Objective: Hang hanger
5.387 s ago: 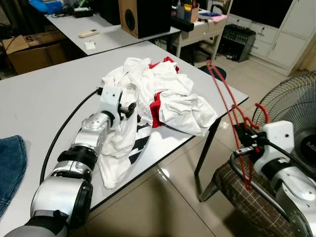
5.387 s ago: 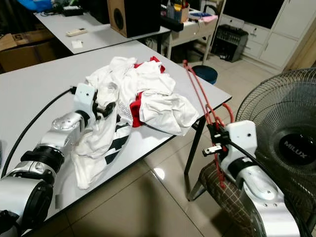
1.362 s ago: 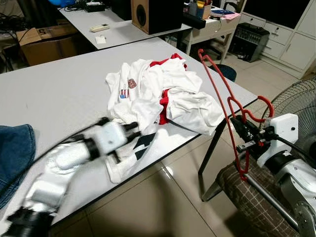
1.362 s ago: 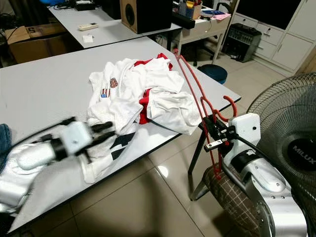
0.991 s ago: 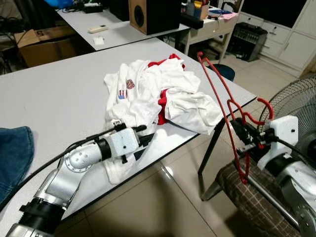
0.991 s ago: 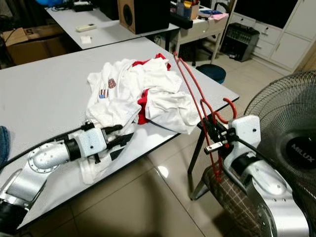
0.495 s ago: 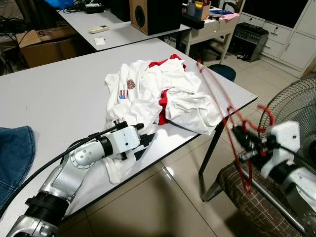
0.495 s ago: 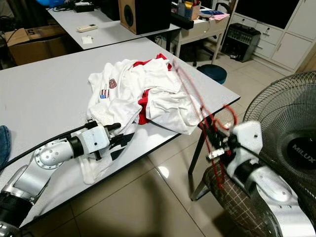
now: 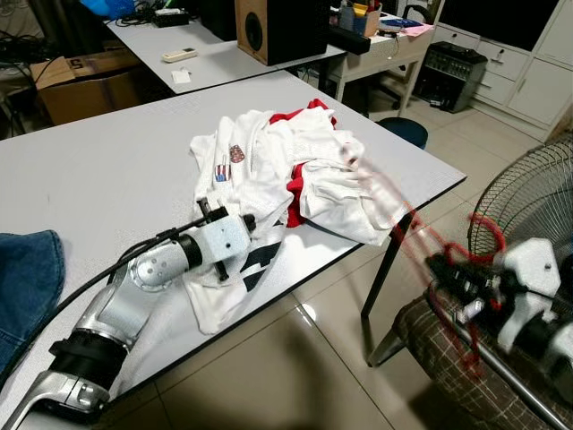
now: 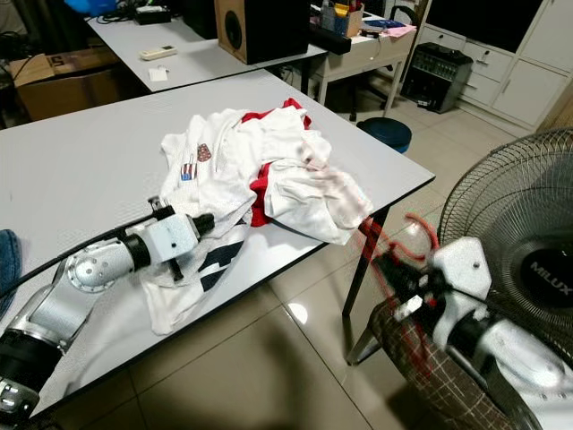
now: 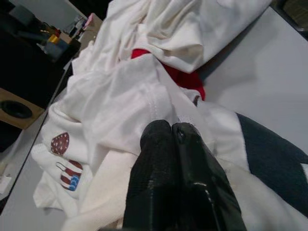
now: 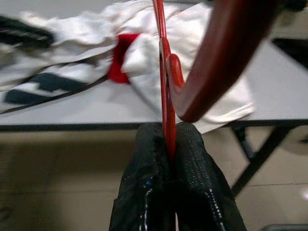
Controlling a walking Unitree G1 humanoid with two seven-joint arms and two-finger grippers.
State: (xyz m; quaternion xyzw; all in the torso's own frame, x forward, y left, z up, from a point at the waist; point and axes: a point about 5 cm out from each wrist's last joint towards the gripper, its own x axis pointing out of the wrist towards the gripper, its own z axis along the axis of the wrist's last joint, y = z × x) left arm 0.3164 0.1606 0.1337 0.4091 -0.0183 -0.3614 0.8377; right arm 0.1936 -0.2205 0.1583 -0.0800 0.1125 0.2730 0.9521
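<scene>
- Red hanger (image 12: 164,72) was off the table's right edge, above a plaid chair seat (image 9: 448,354), motion-blurred in the head views; its hook (image 12: 219,57) curved close past the wrist cam.
- R gripper (image 12: 168,144) had both fingers pressed together w/ the hanger's thin red bar pinched between them – firm hold, no gap seen.
- L gripper (image 11: 174,149) lay on the white shirt pile (image 9: 269,170) near the table's front edge; fingers closed tight against each other, tips at a fold of white cloth. Prob. nipping fabric, but the view is too close to be sure.
- Table (image 9: 107,152) was grey; red garment (image 9: 300,184) peeked out mid-pile; blue cloth (image 9: 22,287) at the far L edge; fan (image 10: 519,224) behind the R arm.
- Doing the step well, imo: keep the pinch on the bar steady so the hanger doesn't swivel, bring it in w/ one arm of the hanger aimed at the shirt's neck opening, and have the L gripper hold the cloth taut.
- Vs 0.5 s ago: hanger and R gripper sat lower and further R, blur heavier, so the arm was swinging fast. L gripper had crept slightly further into the shirts. Pile itself looked unchanged.
</scene>
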